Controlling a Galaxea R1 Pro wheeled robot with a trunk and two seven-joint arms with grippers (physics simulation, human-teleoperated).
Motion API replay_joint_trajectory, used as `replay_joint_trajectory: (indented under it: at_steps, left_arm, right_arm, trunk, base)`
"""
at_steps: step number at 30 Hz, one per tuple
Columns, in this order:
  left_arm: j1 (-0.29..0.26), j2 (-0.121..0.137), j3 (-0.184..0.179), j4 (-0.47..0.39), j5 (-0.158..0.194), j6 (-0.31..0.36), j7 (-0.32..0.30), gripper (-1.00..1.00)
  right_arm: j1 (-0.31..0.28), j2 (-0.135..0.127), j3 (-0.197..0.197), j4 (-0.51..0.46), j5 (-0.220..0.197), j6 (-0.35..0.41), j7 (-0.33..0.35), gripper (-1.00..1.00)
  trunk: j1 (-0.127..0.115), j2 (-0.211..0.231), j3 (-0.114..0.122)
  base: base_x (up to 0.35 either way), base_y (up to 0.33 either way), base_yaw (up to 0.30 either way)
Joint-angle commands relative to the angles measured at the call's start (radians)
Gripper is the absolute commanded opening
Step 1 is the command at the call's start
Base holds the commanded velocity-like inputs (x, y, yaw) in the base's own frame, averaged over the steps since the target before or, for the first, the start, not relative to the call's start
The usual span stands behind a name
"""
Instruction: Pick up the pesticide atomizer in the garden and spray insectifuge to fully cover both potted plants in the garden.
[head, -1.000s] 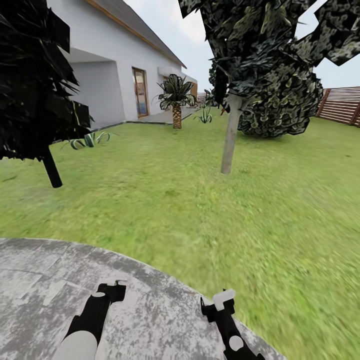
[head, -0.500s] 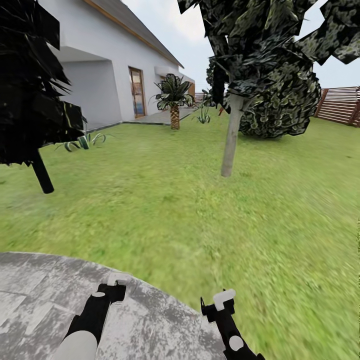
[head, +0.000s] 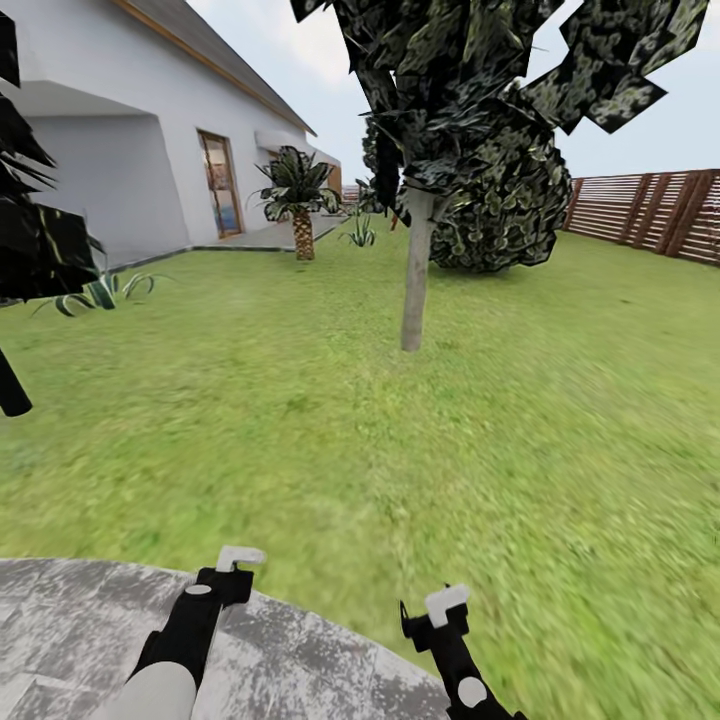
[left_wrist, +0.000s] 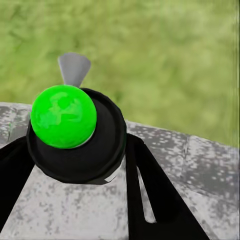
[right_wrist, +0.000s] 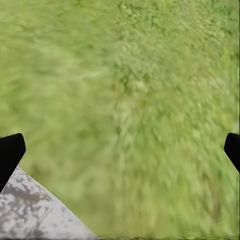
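Flat, even daylight fills the scene, with no cast shadows under the tree (head: 413, 260) or on the lawn (head: 560, 420). The grass smears into soft streaks toward the lower right of the head view and blurs in the right wrist view. The tree's foliage looks blocky and jagged. The green tip (left_wrist: 63, 116) shows a faint sheen.

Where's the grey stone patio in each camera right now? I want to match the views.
Head view: mottled grey stone patio in the bottom-left corner.
Left wrist view: patio beneath the green-capped black bottle.
Right wrist view: patio beside one black fingertip.
Shared landmark: the green lawn bordering its curved edge.
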Motion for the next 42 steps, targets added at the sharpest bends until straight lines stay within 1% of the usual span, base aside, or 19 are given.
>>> replay_joint_trajectory:
  at_steps: [1,7,9,11,13,15,16,20,29,42]
  left_arm:
    - [0.003,0.000,0.008,-0.003,-0.006,0.002,-0.011,-1.00]
    - [0.011,0.001,0.007,-0.003,-0.006,0.002,-0.012,-1.00]
    - [0.011,0.001,0.007,0.011,-0.006,0.001,-0.012,-1.00]
    - [0.011,0.001,0.007,0.046,-0.006,-0.002,-0.012,-1.00]
    - [0.010,-0.001,0.006,0.066,-0.006,-0.026,-0.009,-1.00]
    - [0.010,0.000,0.006,0.080,0.001,-0.056,-0.005,-1.00]
    - [0.010,0.002,0.007,0.088,0.012,-0.065,-0.004,-1.00]
    - [0.010,0.001,0.007,0.095,0.038,-0.073,-0.002,-1.00]
    - [0.009,0.002,0.007,0.096,0.042,-0.075,0.000,-1.00]
    - [0.008,0.003,0.007,0.096,0.042,-0.075,0.000,-1.00]
  right_arm:
    - [-0.001,0.001,-0.007,0.002,0.011,-0.004,-0.003,1.00]
    - [-0.001,0.001,-0.007,-0.006,0.011,-0.006,-0.005,1.00]
    - [0.000,0.001,-0.008,-0.017,0.013,-0.007,-0.007,1.00]
    - [0.000,0.001,-0.011,-0.025,0.012,-0.008,-0.008,1.00]
    - [0.001,0.001,-0.012,-0.020,0.012,-0.009,-0.009,1.00]
    - [0.002,0.001,-0.012,-0.022,0.012,-0.010,-0.009,1.00]
    - [0.002,0.001,-0.013,-0.020,0.013,-0.009,-0.009,1.00]
    - [0.003,0.001,-0.014,-0.018,0.014,-0.009,-0.009,1.00]
    - [0.004,0.001,-0.014,-0.016,0.014,-0.009,-0.009,1.00]
    - [0.004,0.001,-0.014,-0.014,0.014,-0.007,-0.009,1.00]
  trunk:
    - [0.000,0.000,-0.001]
    - [0.000,0.000,-0.001]
    - [0.000,0.000,-0.001]
    - [0.000,0.000,-0.001]
    - [0.000,0.000,-0.001]
    - [0.000,0.000,-0.001]
    - [0.000,0.000,-0.001]
    - [0.000,0.000,-0.001]
    - [0.000,0.000,-0.001]
    - [0.000,0.000,-0.001]
  base:
    - [0.001,0.000,-0.294]
    - [0.061,0.000,-0.295]
    - [0.283,0.000,-0.298]
    - [0.318,0.000,-0.299]
    - [0.329,0.000,-0.300]
    - [0.332,0.000,-0.300]
    - [0.333,0.000,-0.300]
    - [0.333,0.000,-0.300]
    - [0.320,0.000,-0.300]
    - [0.032,0.000,-0.300]
